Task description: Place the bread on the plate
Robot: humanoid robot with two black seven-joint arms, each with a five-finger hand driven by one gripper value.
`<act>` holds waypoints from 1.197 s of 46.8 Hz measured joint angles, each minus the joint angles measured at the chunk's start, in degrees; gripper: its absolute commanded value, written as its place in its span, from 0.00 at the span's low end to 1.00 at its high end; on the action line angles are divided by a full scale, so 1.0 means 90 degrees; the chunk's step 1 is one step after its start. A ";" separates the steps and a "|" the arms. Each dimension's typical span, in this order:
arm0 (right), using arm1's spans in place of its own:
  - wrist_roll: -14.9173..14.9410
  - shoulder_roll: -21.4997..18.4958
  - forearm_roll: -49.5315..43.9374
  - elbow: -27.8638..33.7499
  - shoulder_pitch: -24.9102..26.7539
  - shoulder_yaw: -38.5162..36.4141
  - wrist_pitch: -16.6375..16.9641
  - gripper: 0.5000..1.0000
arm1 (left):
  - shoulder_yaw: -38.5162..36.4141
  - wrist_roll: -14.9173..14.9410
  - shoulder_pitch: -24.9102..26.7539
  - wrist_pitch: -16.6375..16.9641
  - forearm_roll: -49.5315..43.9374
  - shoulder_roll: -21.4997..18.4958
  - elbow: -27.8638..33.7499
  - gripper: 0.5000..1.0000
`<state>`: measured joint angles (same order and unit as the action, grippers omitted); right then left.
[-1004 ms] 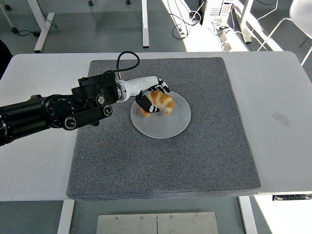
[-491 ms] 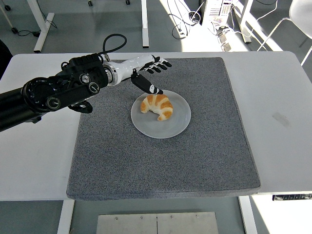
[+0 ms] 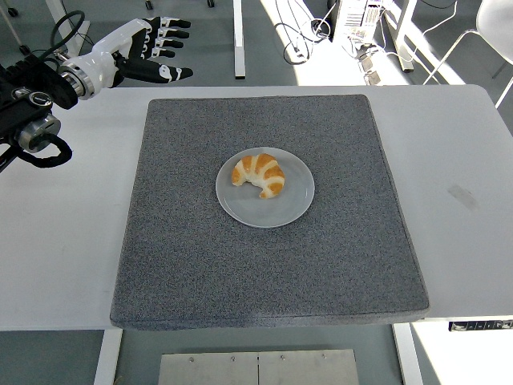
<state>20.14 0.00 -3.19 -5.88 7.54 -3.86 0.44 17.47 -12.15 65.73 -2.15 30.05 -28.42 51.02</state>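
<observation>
1. Golden-brown bread, a croissant, lies on the pale round plate, slightly toward the plate's far-left part and wholly inside the rim; judged from this, the placing called for by the task is done.
2. Plate sits near the middle of the grey mat, which covers most of the white table; the mat probably serves to give a soft, non-slip working surface.
3. Left hand hangs at the far-left corner, beyond the mat's edge and well apart from the plate, a position that leaves the bread free of any contact.
4. Fingers of this hand are stretched out and spread, the thumb extended below them; they hold nothing and touch nothing.
5. Right arm does not appear in the view.
</observation>
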 measured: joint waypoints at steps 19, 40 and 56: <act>-0.0001 0.0000 -0.0001 -0.0001 0.0002 -0.0001 0.0000 1.00 | 0.1308 -0.1024 -0.1491 0.0713 -0.0006 -0.0114 -0.0152 0.58; -0.0002 0.0000 0.0003 -0.0009 0.0001 -0.0001 0.0001 1.00 | 0.1589 -0.2017 -0.1873 0.0805 -0.1432 0.0506 -0.1432 0.59; -0.0001 0.0000 0.0002 -0.0068 0.0000 -0.0046 0.0026 1.00 | 0.1615 -0.2154 -0.1882 0.0816 -0.1719 0.1317 -0.1844 0.59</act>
<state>20.13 0.00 -3.17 -6.49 7.54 -4.27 0.67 32.00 -31.54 48.78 5.19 14.58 -16.56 34.42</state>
